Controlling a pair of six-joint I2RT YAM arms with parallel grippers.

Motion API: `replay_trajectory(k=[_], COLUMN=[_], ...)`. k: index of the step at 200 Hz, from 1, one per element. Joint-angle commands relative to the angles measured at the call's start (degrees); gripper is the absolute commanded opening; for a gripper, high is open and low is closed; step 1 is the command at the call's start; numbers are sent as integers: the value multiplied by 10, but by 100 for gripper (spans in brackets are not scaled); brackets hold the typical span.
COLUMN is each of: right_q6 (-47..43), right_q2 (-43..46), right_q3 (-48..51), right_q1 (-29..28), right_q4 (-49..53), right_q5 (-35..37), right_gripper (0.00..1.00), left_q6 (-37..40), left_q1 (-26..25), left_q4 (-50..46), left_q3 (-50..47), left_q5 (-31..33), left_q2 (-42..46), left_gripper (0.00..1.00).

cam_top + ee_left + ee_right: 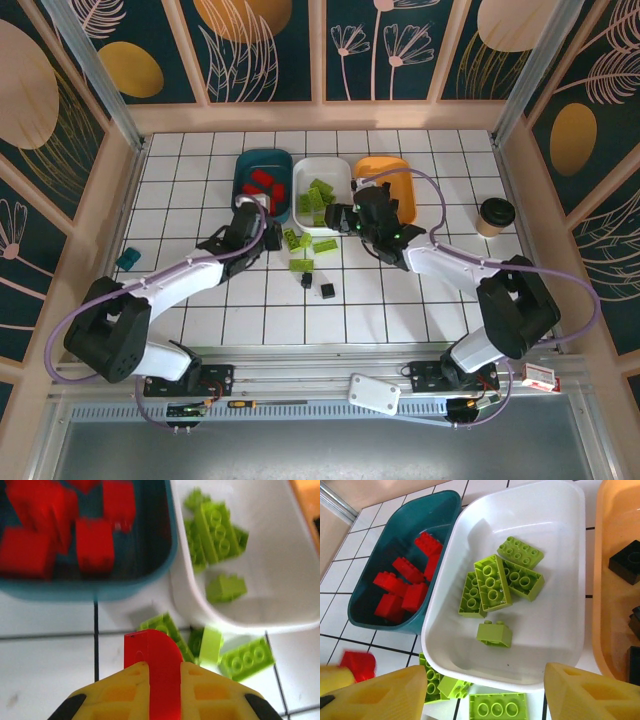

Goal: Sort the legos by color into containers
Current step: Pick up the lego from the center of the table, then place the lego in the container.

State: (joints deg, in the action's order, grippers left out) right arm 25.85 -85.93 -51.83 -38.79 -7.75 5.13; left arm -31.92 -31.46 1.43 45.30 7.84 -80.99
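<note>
My left gripper point(161, 672) is shut on a red lego with a rounded top point(152, 655), just short of the near rim of the dark teal tray point(100, 587), which holds several red legos point(95, 545). In the top view the left gripper point(260, 212) sits by that tray point(243, 165). My right gripper point(485, 700) is open and holds nothing, above the near edge of the white tray point(555, 610) and a loose lime green lego point(497, 709). Several green legos point(492, 582) lie in the white tray. Black legos point(626, 562) lie in the orange tray point(610, 610).
Loose green legos point(310, 248) and two black legos point(327, 289) lie on the tiles in front of the trays. A tan cup with a black lid point(494, 215) stands at the right. A teal block point(128, 259) lies at the far left by the wall.
</note>
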Motion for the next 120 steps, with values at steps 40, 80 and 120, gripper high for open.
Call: replay_trajectory(k=[40,80,120], right_q6=[16,20,18], right_q2=[40,61,65], right_q3=[43,76,101], right_q1=[-4,-10,-37], right_q4=[-8,-2,-2], right_q5=[8,-6,-25], right_gripper=[63,63,64], left_q6=[7,15,10], left_q1=[76,87,90], left_q4=[-2,-10,-18], left_q3=[177,281,343], left_q5=[35,9,-13], left_q2=[-139,-256,-320], left_gripper=[11,11,18])
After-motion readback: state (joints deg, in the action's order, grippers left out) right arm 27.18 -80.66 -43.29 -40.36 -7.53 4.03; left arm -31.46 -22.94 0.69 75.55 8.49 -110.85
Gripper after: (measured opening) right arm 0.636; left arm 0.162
